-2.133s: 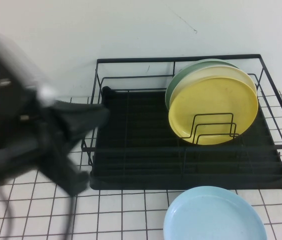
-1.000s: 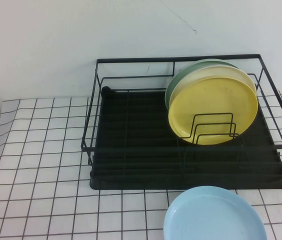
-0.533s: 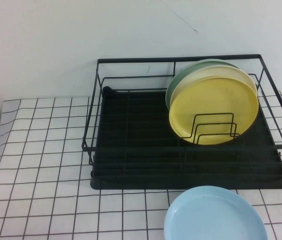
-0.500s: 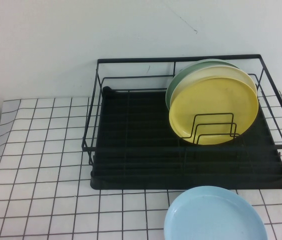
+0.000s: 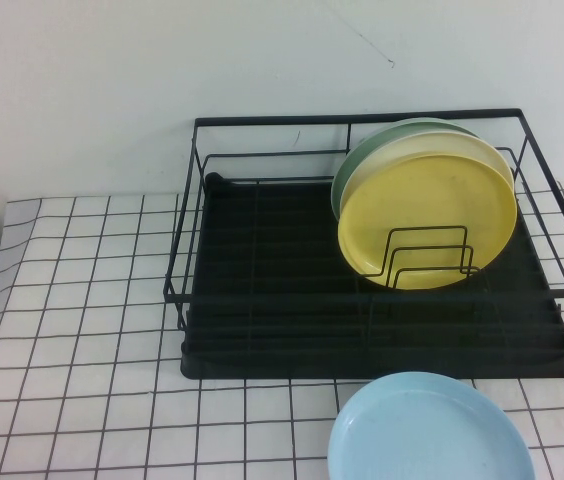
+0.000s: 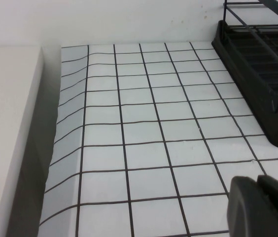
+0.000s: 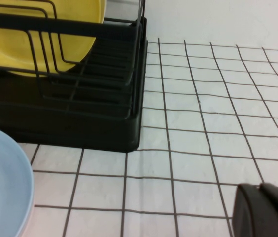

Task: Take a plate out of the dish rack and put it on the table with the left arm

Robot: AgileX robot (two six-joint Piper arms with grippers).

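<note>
Plate (image 5: 429, 430): you see it flat on the table (image 5: 82, 300), just in front of the dish rack (image 5: 262, 290).
Left gripper (image 6: 263, 207): only the left wrist view shows it; fingers pressed together, above bare grid.
Right gripper (image 7: 266, 210): only the right wrist view shows it; pressed together, beside the rack's corner.
Rack: yellow plate (image 5: 427, 220) upright.

No readable text, labels, brands, numbers or signs anywhere.

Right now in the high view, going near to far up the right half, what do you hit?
Round sky-blue plate flat on the white grid table → front edge of the black wire dish rack → upright yellow plate → pale plate → green plate. Neither gripper shows there.
</note>
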